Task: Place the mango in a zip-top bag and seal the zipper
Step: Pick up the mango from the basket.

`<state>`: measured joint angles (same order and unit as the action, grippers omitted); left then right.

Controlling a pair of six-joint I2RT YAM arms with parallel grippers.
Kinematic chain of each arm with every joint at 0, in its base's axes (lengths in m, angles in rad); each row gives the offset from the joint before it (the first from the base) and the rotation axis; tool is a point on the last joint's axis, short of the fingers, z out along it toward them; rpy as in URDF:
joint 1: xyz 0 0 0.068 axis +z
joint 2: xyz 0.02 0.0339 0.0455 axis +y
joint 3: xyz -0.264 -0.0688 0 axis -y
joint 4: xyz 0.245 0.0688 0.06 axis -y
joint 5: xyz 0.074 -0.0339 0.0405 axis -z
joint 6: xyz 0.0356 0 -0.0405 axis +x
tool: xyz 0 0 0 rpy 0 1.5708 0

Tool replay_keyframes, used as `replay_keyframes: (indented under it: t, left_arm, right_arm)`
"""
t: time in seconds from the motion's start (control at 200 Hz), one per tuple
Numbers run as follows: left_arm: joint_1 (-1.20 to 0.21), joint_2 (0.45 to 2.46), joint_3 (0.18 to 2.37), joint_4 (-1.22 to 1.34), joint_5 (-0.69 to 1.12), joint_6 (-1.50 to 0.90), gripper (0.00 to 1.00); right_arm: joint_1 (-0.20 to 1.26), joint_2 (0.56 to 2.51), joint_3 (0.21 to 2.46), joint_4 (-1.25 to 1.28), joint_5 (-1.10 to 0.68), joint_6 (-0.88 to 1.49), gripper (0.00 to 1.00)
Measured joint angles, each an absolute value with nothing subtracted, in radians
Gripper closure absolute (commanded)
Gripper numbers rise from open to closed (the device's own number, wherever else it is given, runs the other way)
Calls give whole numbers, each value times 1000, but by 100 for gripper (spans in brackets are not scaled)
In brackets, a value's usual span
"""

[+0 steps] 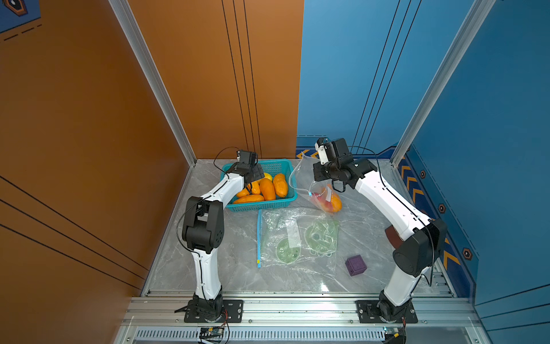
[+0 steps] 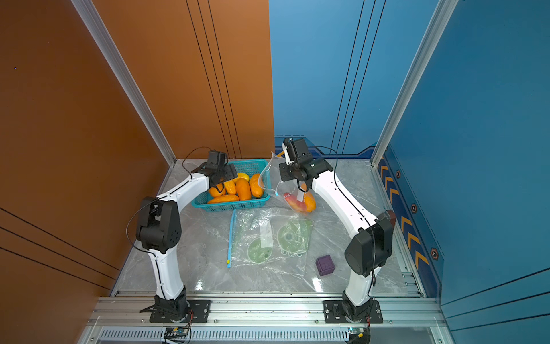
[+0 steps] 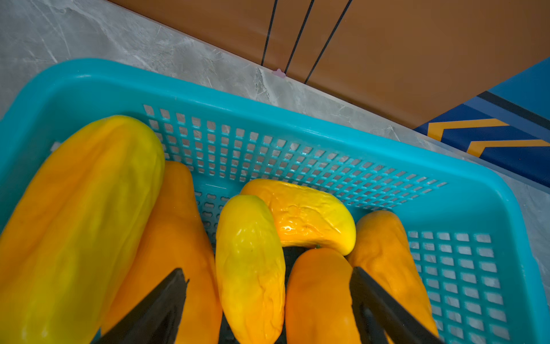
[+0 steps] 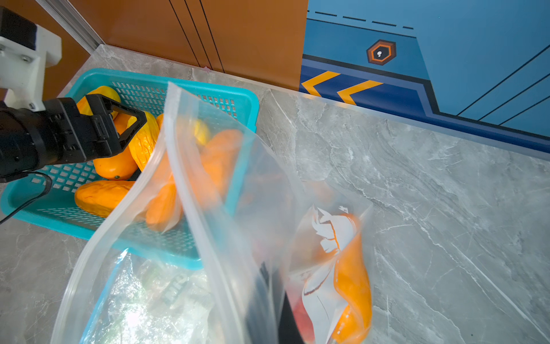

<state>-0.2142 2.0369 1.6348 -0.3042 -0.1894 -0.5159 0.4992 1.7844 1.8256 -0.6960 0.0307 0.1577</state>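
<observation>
While wrinkled oblong mangoes (image 3: pixel 250 262) crowd the perforated basket (image 3: pixel 297 166), a clear bag (image 4: pixel 226 184) sags.

Bright, even light is cast from above. White glare is seen on the table (image 1: pixel 323 286), well in front of the basket (image 1: pixel 262 205). In the right wrist view the bag (image 4: pixel 226 193) beside the basket is smeared by blur; in the left wrist view the fingers (image 3: pixel 157 306) over the basket are rendered dark and soft.
</observation>
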Motion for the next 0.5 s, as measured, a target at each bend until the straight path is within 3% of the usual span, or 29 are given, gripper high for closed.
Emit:
replay_keyframes:
  t: [0.1, 0.12, 0.195, 0.5]
  left_arm:
    - [-214, 2075, 1668, -316, -189, -508, 12]
    - [-214, 2082, 1674, -318, -189, -508, 17]
    - [-214, 2106, 1694, -331, -189, -500, 18]
    - [-208, 2155, 1724, -367, -190, -501, 42]
  right_arm:
    - [502, 1784, 1826, -696, 31, 158, 100]
    - [503, 1784, 1826, -696, 31, 158, 100]
    - [505, 1784, 1826, -697, 31, 158, 100]
    - [505, 1785, 1826, -697, 33, 158, 100]
